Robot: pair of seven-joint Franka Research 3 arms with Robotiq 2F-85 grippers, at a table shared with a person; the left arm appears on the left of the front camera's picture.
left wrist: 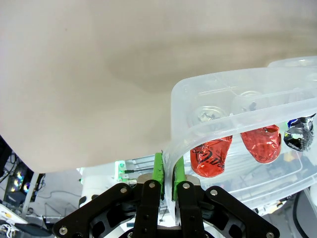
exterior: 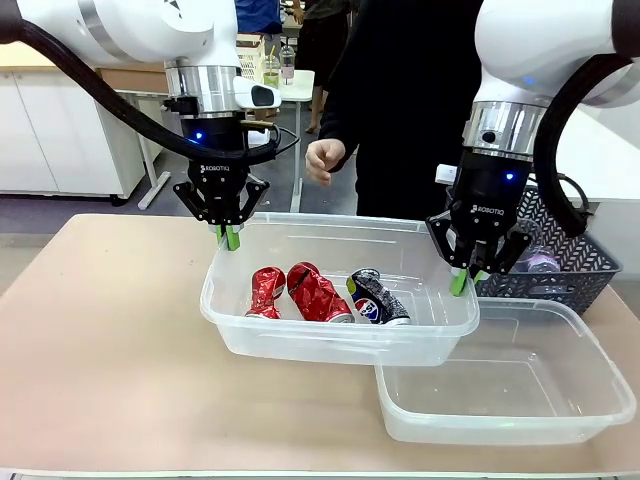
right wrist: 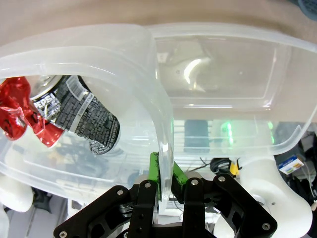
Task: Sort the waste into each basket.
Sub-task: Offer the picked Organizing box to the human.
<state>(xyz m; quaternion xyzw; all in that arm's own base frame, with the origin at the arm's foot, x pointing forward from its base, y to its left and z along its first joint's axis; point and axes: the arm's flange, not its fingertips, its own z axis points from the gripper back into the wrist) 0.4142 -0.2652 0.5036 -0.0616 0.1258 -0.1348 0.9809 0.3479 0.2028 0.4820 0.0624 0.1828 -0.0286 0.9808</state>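
Observation:
A clear plastic basket (exterior: 320, 345) holds the waste: two crushed red cans (exterior: 265, 292) (exterior: 318, 293) and a dark can (exterior: 378, 297). My left gripper (exterior: 229, 236) is shut on its far left rim, and the rim sits pinched between the green pads (left wrist: 158, 171). At the right end my right gripper (exterior: 462, 280) is shut on the rim, and its pads (right wrist: 154, 171) clamp the wall. The red cans (left wrist: 210, 156) and the dark can (right wrist: 86, 116) show through the plastic. The held basket's right corner overlaps a second, empty clear basket (exterior: 560, 420).
A dark grey woven basket (exterior: 585, 265) stands at the far right behind my right gripper, with a clear bottle (exterior: 540, 262) inside. A person in black stands at the far side, one hand (exterior: 322, 160) hanging over the table edge. Bare tabletop lies left and front.

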